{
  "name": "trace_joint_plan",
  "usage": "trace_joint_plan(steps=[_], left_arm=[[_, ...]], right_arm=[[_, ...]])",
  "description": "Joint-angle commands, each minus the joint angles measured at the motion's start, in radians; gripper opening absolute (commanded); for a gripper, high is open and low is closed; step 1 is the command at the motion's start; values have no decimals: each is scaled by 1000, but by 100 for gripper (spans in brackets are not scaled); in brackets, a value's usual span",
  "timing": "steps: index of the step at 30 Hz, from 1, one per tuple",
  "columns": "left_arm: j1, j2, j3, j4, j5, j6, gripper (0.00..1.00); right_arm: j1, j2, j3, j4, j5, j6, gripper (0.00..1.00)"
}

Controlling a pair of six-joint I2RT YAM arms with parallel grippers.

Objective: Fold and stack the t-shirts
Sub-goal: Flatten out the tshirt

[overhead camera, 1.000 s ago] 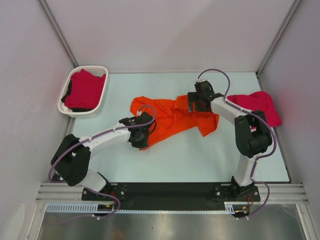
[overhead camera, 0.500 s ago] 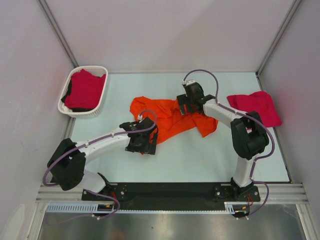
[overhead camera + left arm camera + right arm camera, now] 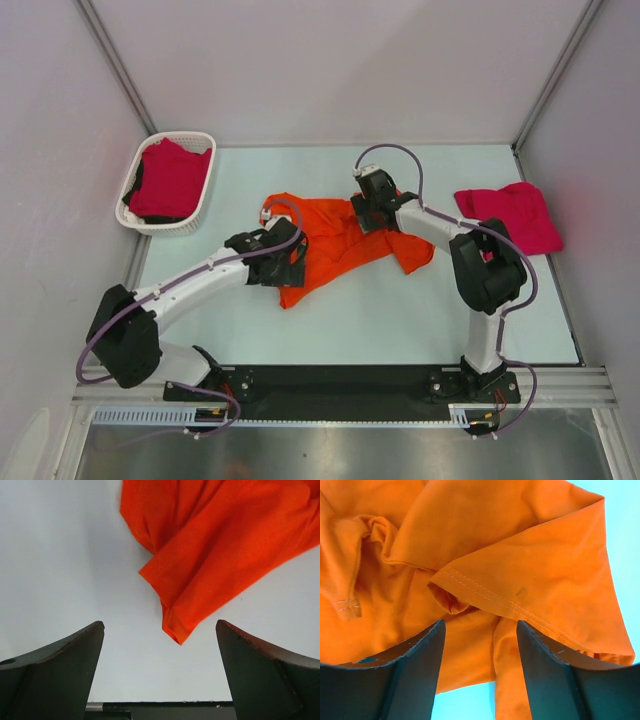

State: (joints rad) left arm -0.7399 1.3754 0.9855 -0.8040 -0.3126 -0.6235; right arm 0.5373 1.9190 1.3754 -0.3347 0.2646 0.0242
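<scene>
Your left end effector (image 3: 160, 626) has let go: jaws spread wide over the bare pale desk (image 3: 400, 310), with the crumpled bright orange cloth t-shirt (image 3: 335, 250) lying mid-desk just beyond it. Your right end effector (image 3: 479, 622) has slid left along the shirt's far edge. Its jaws stand apart astride a stitched hem, nothing pinched. A folded crimson-pink t-shirt (image 3: 505, 213) sits far right.

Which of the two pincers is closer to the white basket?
Left. The left pincer hovers over the orange t-shirt at its near left edge, right of the white basket and nearer the arms' bases. The right pincer is farther right, over the t-shirt's far middle.
</scene>
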Motion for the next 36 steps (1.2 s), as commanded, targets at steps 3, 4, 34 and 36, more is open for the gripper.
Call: trace_joint_plan(steps=[3,4,34,36], left_arm=[[80,54,65,54,-36,50,100],[86,72,77,57,-37,51,100],[208,597,441,351,127,93,71],[211,605,435,371,138,96,60]], right_arm=[[6,54,63,-10,-39,-3,58],[7,58,67,-13,-47,-4,57],[27,124,73,-6,-33,17,56],[26,127,73,-3,-30,16,56]])
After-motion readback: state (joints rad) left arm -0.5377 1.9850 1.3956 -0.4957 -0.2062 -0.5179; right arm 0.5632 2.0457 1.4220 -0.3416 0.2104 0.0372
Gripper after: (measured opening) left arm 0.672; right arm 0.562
